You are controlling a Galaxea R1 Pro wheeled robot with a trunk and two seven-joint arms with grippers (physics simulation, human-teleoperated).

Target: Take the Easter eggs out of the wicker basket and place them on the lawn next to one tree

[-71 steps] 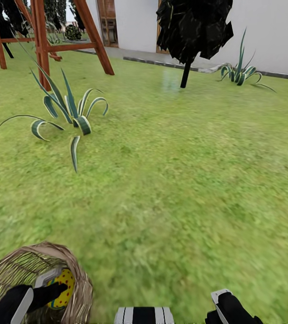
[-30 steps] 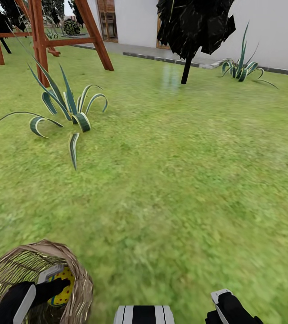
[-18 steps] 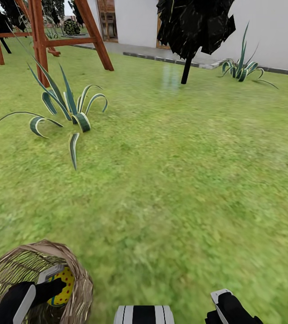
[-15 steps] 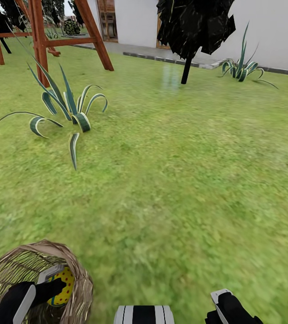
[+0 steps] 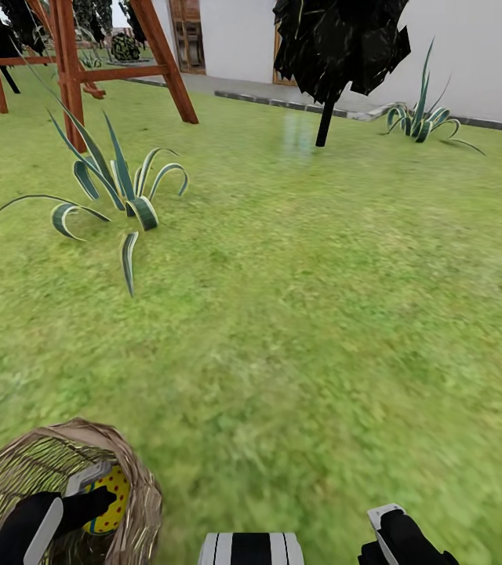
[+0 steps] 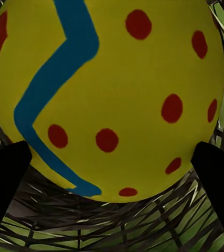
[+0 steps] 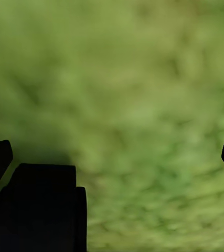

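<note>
An egg (image 6: 112,94) is straddled inside the basket (image 5: 137,486), at 7 o'clock, by the left gripper (image 5: 94,490), jaws apparently gripping it for lifting, while the right gripper (image 7: 117,157) is held open over the lawn (image 5: 321,314).

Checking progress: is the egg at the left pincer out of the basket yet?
Still in. The egg sits below the basket rim, weave behind it, left pincer fingers either side.
</note>
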